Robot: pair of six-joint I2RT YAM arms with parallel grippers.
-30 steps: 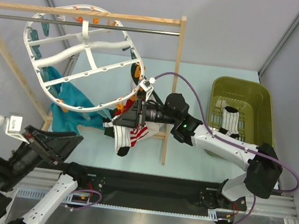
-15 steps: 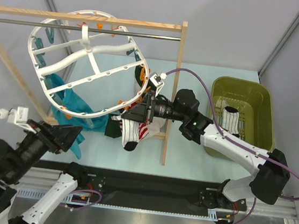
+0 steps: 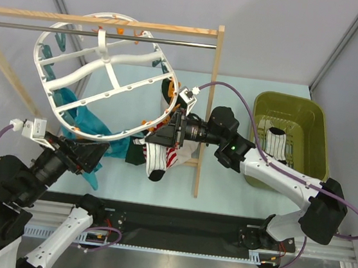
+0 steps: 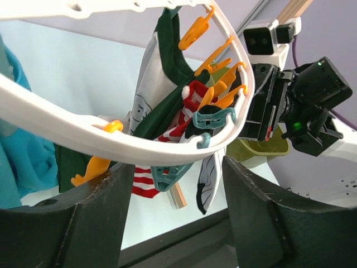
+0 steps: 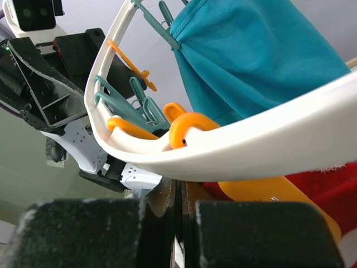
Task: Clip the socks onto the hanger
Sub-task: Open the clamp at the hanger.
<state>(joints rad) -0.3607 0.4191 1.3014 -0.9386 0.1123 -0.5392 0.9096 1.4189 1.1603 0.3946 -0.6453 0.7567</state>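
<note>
The white oval hanger (image 3: 107,58) hangs tilted from the rod at the upper left, with orange and teal clips along its rim. My right gripper (image 3: 159,135) sits at the hanger's near right rim, shut on a white sock with black stripes and a black toe (image 3: 156,164) that dangles below it. A red-and-white sock (image 3: 175,154) hangs beside it. In the right wrist view the fingers (image 5: 181,223) pinch thin fabric just under the rim (image 5: 268,128), by an orange clip (image 5: 189,125). My left gripper (image 3: 92,158) is open and empty below the near rim (image 4: 111,139), facing both socks (image 4: 206,184).
An olive basket (image 3: 319,124) at the right holds another striped sock (image 3: 273,145). A teal cloth (image 3: 83,123) and a dark green-and-white garment (image 4: 162,72) hang from the hanger. The wooden rack's post (image 3: 207,111) stands just behind my right gripper.
The hanger has swung slightly to the right. My right gripper moved slightly to the right with the sock. My left gripper has moved up toward the hanger's near rim.
</note>
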